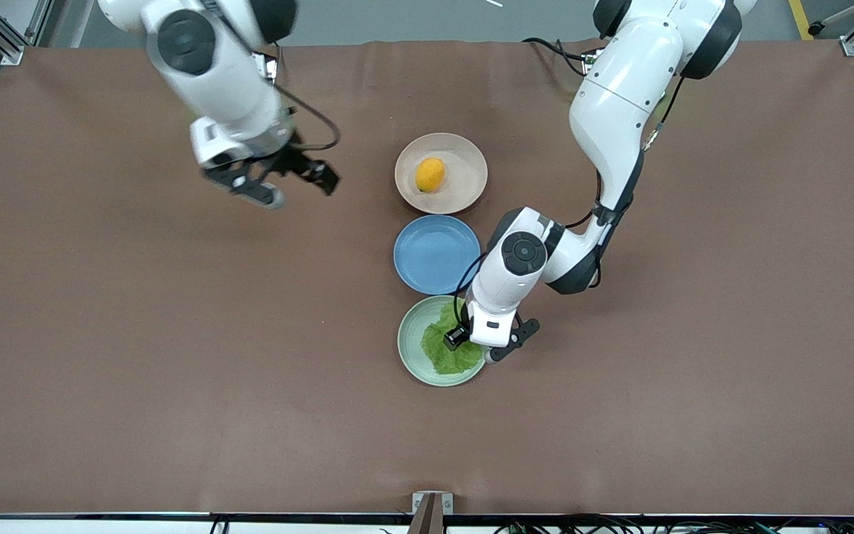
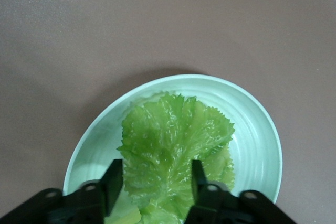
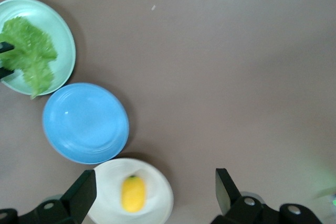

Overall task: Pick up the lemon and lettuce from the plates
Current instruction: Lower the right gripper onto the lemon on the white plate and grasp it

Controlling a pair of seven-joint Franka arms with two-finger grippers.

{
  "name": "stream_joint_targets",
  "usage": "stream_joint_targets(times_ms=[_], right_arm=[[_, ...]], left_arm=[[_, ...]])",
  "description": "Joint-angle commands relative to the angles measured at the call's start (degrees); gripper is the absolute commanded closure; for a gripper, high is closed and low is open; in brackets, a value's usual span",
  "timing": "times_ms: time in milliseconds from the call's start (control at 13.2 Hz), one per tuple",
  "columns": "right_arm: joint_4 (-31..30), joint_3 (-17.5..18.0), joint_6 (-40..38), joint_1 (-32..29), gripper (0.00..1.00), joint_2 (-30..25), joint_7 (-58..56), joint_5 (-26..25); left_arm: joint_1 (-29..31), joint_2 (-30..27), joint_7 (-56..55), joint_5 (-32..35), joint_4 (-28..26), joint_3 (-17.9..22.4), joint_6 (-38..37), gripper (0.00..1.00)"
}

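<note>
Overall: brown matte table [image 1: 138, 334], aluminium frame posts at the corners by the robot bases, grey floor past the edge.

Count: three plates in a row mid-table — beige-pink plate [image 1: 464, 174] farthest from the front camera, blue plate [image 1: 436, 254] in the middle, pale green plate [image 1: 411, 345] nearest. One lemon [image 1: 430, 174], one lettuce [image 1: 451, 354]. Two arms.

Left gripper [image 1: 488, 354] down at the pale green plate, at its rim toward the left arm's end. Fingers [image 2: 113, 179] apart at moderate width, straddling the stem end of the lettuce; leaf lying flat in the plate between them, not clamped.

Right gripper [image 1: 279, 185] up in the air over bare table, toward the right arm's end from the beige-pink plate. Fingers [image 3: 81, 195] spread wide, holding nothing. Lemon on the beige-pink plate, off centre, untouched.

Edges: neighbouring plate rims almost touching, the blue plate just beside the left wrist. Wide open cloth on both ends of the row and toward the front camera.
</note>
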Motion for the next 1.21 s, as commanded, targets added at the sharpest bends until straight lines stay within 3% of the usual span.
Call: stream_joint_targets(times_ms=[0,302,453,906,1132], right_arm=[[-7.4,-0.9,9.6,8.0,0.00,-1.4,9.0,0.7],[-11.6,-1.0,21.3,17.9,0.00,5.0,11.8,0.7],[-11.7,-1.0,27.0,20.9,0.00,9.9,14.9,0.2],[-11.8,-1.3,36.1,25.5,0.00,19.7,19.3,-1.7],[-11.7,-1.3,40.9,26.4,0.00,22.9,21.6,-2.0]], left_arm=[[-0.7,0.8,-1.3,0.1,1.3,0.7,0.2,0.60],[-0.7,0.7,-1.3,0.1,1.3,0.6,0.2,0.89],[-0.7,0.3,-1.3,0.1,1.3,0.6,0.2,0.97],[-0.7,-4.8,-1.8,-2.5,1.2,0.0,-1.3,1.00],[0.9,-10.5,-1.7,-2.9,0.7,0.0,-10.2,1.00]])
